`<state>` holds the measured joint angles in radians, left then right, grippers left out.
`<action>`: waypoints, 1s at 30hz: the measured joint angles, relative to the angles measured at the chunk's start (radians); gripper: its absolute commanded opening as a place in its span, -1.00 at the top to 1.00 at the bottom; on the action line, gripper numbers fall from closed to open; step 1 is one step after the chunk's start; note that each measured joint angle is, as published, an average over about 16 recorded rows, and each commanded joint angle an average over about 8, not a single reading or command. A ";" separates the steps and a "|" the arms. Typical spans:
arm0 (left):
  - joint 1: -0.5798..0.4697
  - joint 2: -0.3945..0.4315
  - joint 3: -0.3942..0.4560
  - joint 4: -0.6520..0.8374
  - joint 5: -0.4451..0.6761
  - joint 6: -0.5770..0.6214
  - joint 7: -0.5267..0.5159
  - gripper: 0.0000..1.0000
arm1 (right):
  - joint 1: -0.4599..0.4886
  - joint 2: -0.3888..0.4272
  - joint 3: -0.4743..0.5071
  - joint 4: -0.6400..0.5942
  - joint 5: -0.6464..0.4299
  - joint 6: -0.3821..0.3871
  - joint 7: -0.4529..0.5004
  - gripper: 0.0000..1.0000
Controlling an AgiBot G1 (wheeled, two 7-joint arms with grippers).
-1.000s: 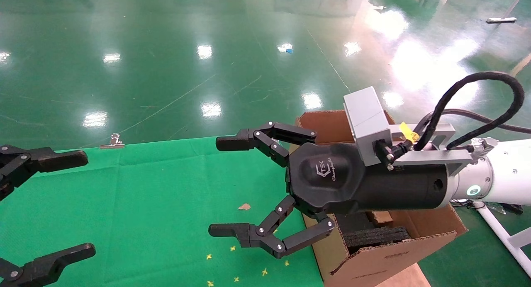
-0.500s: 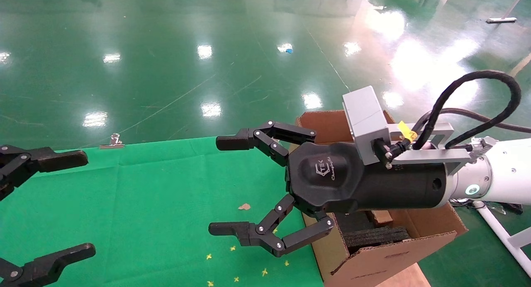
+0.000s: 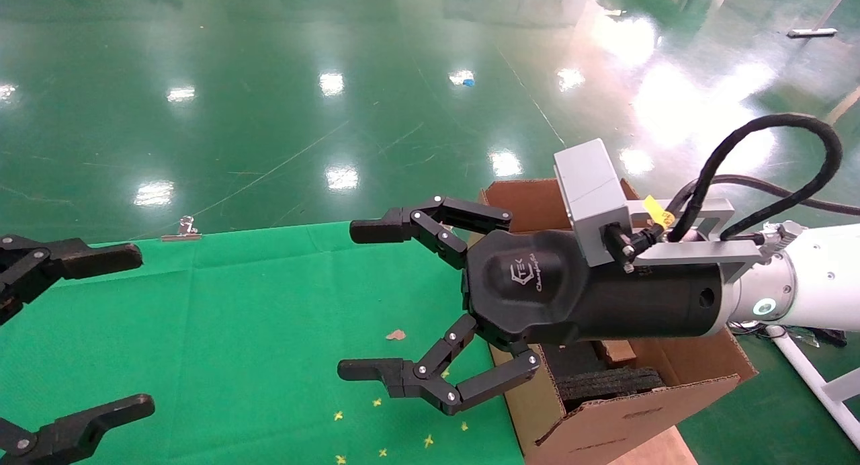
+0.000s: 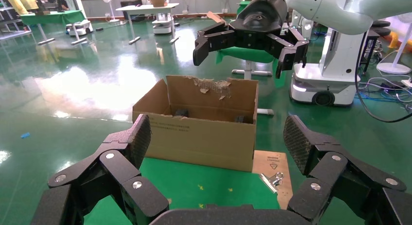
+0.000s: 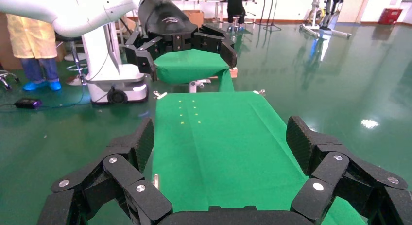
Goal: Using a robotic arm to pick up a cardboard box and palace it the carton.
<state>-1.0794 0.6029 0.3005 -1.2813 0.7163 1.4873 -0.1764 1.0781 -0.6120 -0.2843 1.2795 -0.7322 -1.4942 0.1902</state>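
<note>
My right robotic arm [image 3: 806, 287] reaches in from the right. Its gripper [image 3: 363, 300] is open and empty above the green cloth, just left of the carton [image 3: 645, 411]. The carton stands open at the table's right end with black foam [image 3: 605, 384] inside. It also shows in the left wrist view [image 4: 204, 132], with the right gripper [image 4: 250, 47] above it. My left gripper [image 3: 131, 330] is open and empty at the left edge. The small cardboard box is out of view. A small brown piece [image 3: 615, 351] lies in the carton under the wrist; I cannot tell what it is.
A green cloth [image 3: 235, 330] covers the table. A metal binder clip [image 3: 181, 230] sits at its far edge, another [image 4: 269, 179] by a brown board [image 4: 272, 162] next to the carton. A cardboard scrap [image 3: 396, 334] lies on the cloth. A white stand [image 3: 806, 377] is at right.
</note>
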 measured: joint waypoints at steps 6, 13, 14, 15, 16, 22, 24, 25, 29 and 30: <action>0.000 0.000 0.000 0.000 0.000 0.000 0.000 -1.00 | 0.000 0.000 0.000 0.000 0.000 0.000 0.000 -1.00; 0.000 0.000 0.000 0.000 0.000 0.000 0.000 -1.00 | 0.001 0.000 -0.001 -0.001 0.000 0.000 0.000 -1.00; 0.000 0.000 0.000 0.000 0.000 0.000 0.000 -1.00 | 0.001 0.000 -0.001 -0.001 0.000 0.000 0.000 -1.00; 0.000 0.000 0.000 0.000 0.000 0.000 0.000 -1.00 | 0.001 0.000 -0.001 -0.001 0.000 0.000 0.000 -1.00; 0.000 0.000 0.000 0.000 0.000 0.000 0.000 -1.00 | 0.001 0.000 -0.001 -0.001 0.000 0.000 0.000 -1.00; 0.000 0.000 0.000 0.000 0.000 0.000 0.000 -1.00 | 0.001 0.000 -0.001 -0.001 -0.001 0.000 0.000 -1.00; 0.000 0.000 0.000 0.000 0.000 0.000 0.000 -1.00 | 0.001 0.000 -0.001 -0.001 -0.001 0.000 0.000 -1.00; 0.000 0.000 0.000 0.000 0.000 0.000 0.000 -1.00 | 0.001 0.000 -0.001 -0.001 -0.001 0.000 0.000 -1.00; 0.000 0.000 0.000 0.000 0.000 0.000 0.000 -1.00 | 0.001 0.000 -0.001 -0.001 -0.001 0.000 0.000 -1.00; 0.000 0.000 0.000 0.000 0.000 0.000 0.000 -1.00 | 0.001 0.000 -0.001 -0.001 -0.001 0.000 0.000 -1.00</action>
<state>-1.0794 0.6029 0.3005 -1.2813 0.7163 1.4873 -0.1765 1.0792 -0.6120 -0.2853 1.2785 -0.7327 -1.4939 0.1902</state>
